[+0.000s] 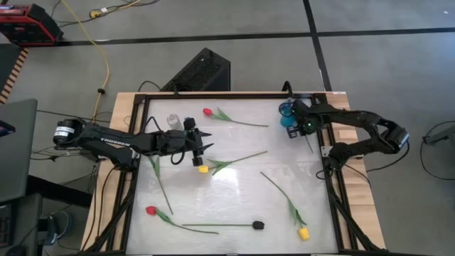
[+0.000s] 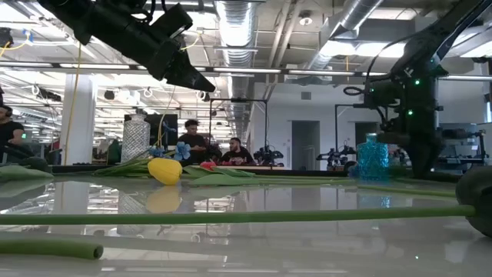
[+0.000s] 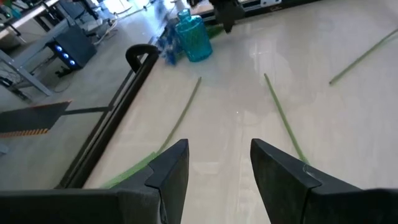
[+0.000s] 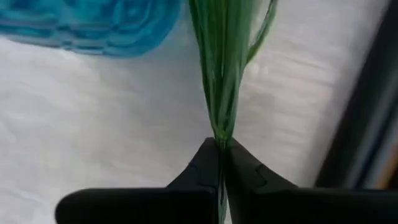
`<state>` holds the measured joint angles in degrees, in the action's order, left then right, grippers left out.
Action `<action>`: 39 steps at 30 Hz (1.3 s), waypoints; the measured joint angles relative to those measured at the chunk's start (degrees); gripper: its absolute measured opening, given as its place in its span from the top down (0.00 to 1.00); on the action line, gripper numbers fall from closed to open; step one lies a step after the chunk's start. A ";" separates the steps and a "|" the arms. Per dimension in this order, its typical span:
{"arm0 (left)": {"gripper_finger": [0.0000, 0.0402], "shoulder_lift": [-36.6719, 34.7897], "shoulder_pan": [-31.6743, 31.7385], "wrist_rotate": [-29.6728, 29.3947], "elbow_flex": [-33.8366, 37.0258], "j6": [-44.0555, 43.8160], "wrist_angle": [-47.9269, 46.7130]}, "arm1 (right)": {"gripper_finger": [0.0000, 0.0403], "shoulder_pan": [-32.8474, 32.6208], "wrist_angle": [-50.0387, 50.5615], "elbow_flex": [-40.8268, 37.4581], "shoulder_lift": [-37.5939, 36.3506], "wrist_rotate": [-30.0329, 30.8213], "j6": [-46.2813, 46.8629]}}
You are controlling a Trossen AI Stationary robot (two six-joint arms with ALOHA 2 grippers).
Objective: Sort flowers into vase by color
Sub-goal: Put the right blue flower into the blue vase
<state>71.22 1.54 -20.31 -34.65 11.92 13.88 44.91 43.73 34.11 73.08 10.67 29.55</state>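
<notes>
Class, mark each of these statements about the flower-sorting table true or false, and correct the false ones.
1. The right tool is shut on a green stem. True.
2. The left tool grips a yellow tulip. False: it is open and holds nothing.
3. A blue vase stands near the right tool. True.
4. The black-headed flower is already in a vase. False: it lies on the table.

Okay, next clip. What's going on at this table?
The right tool is shut on a green flower stem beside the blue vase at the table's far right corner. The left tool hovers open above the table. Red, yellow and black-headed flowers lie scattered across the white tabletop.
</notes>
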 joint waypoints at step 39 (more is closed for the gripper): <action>0.59 0.02 0.17 0.40 0.02 -1.98 -2.43 | 0.91 -12.63 -64.90 -14.34 -33.50 19.91 -13.87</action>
<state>71.24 1.72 -19.91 -34.63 9.93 11.45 32.27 -21.17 19.77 39.58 30.58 15.68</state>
